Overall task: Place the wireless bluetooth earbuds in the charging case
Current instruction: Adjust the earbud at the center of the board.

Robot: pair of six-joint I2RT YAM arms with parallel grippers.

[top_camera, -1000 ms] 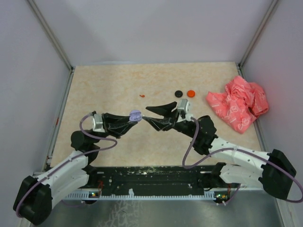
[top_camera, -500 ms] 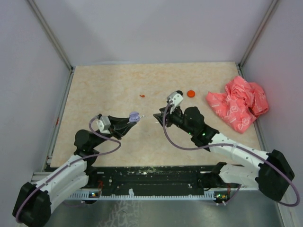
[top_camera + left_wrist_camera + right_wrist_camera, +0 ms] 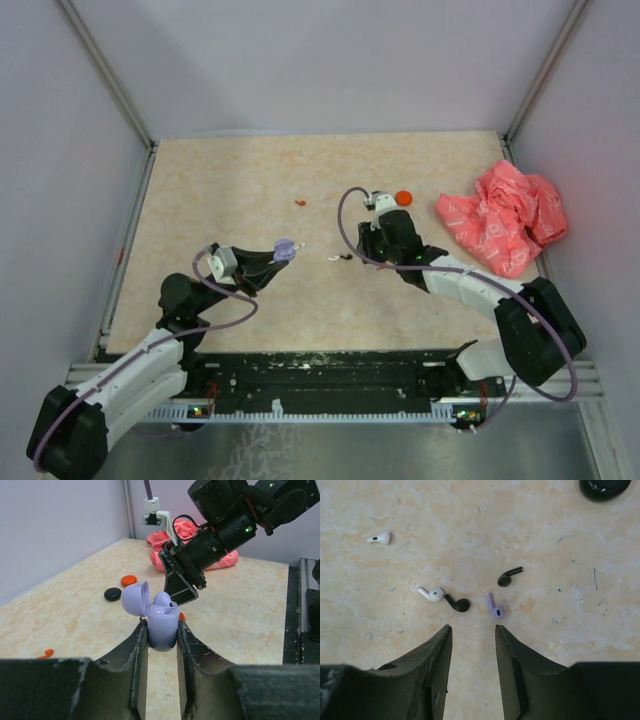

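Right now the left gripper (image 3: 161, 628) is pinching the lilac charging case (image 3: 162, 622) between its two fingers, holding it upright off the worktop (image 3: 545, 540) with the lid (image 3: 135, 598) flipped back. A rounded lilac shape sits in the case's mouth; it looks like one earbud already seated, though I cannot be sure from the left wrist view.

Across from it, the right gripper (image 3: 472, 630) hangs above the worktop with its jaws spread and nothing between them. Just beyond its fingertips lies the lilac earbud (image 3: 495, 607), flat on its side. Near it lie two black earbuds (image 3: 509, 577), one of them touching a white earbud (image 3: 432, 594); a second white one (image 3: 380, 538) lies well apart. A small red earbud (image 3: 46, 653) lies farther off, towards the left.

Farther out are a black disc (image 3: 112, 594), an orange-red disc (image 3: 128, 580) and the crumpled pink bag (image 3: 500, 228).

By my reading, the task is about halfway: the case is open and presented, and the matching lilac earbud is yet to be picked up and pushed into its socket.
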